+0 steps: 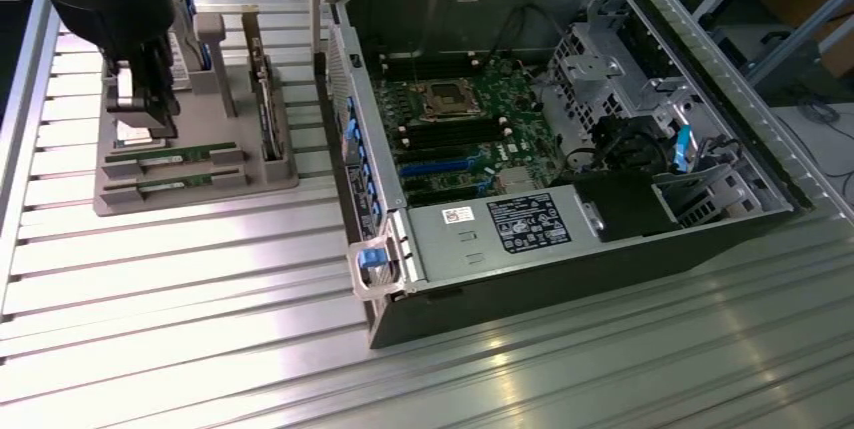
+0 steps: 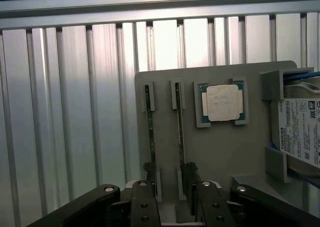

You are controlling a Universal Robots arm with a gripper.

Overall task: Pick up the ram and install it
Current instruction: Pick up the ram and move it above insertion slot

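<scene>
Two green ram sticks stand on edge in slots of a grey holder tray [image 1: 200, 199], one [image 1: 174, 155] behind the other [image 1: 174, 183]. In the wrist view they run as thin parallel strips, one [image 2: 148, 124] beside the other [image 2: 180, 124]. My gripper [image 1: 144, 127] hangs over the tray's front part, just above the sticks' end. Its black fingers [image 2: 145, 197] are open, with the tips near the ends of both sticks, and they hold nothing [image 2: 169, 173]. The square silver CPU [image 2: 222, 102] lies in its recess beside the sticks.
A hard drive [image 2: 300, 132] with a white label stands on edge in the tray. An open computer case [image 1: 534, 149] lies on the exterior view's right, its motherboard showing dark memory slots [image 1: 447, 134]. The ribbed aluminium table [image 1: 200, 329] stretches around both.
</scene>
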